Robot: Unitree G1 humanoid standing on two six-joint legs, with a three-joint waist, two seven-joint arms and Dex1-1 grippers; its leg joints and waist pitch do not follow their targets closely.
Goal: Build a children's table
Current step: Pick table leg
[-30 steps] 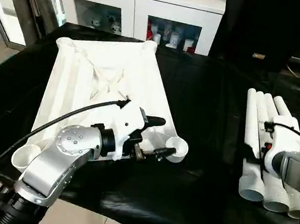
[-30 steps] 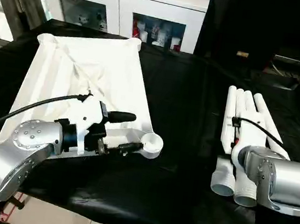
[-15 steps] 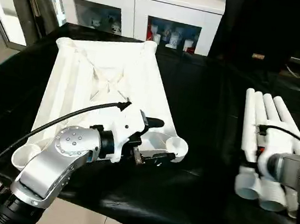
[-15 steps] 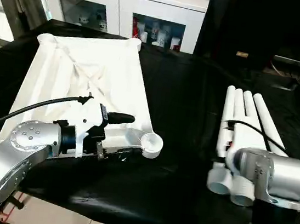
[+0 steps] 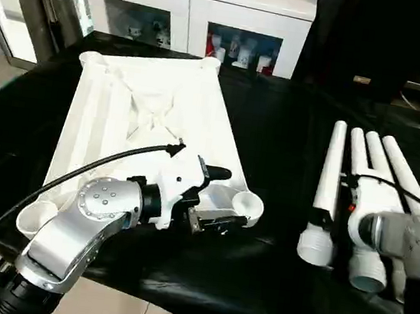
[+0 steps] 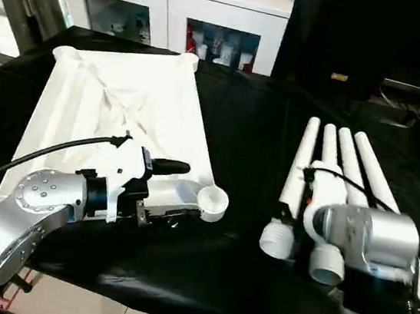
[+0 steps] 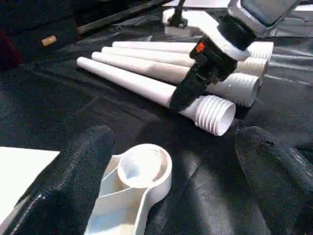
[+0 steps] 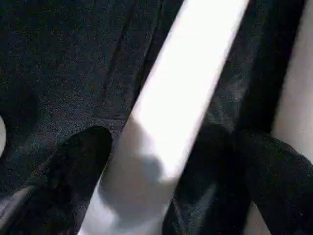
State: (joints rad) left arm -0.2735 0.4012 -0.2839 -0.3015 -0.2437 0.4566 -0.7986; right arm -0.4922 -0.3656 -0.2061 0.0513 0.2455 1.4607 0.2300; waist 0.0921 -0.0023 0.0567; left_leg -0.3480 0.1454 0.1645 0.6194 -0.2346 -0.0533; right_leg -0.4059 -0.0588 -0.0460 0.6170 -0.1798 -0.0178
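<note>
Black cloth covers the bench point(image 5: 287, 159); the upturned table top point(image 5: 145, 117) lies toward its left edge, the four legs point(image 5: 371, 170) toward its right. The left gripper point(image 5: 224, 197) gapes empty around the near corner socket point(image 5: 248, 206). The right gripper point(image 7: 188, 93) straddles the innermost leg point(image 5: 327, 192) wide open — picking a leg is the step; it must close, then carry the threaded end to that socket.

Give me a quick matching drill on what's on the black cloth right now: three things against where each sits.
Things:
1. table top
2. corner socket
3. separated leg

Places:
A. lying apart from the other legs, threaded end toward the robot
B. upside down, ribs showing, on the robot's left
C. between the open fingers of the left gripper

Pairs: 1-B, 2-C, 3-A
</note>
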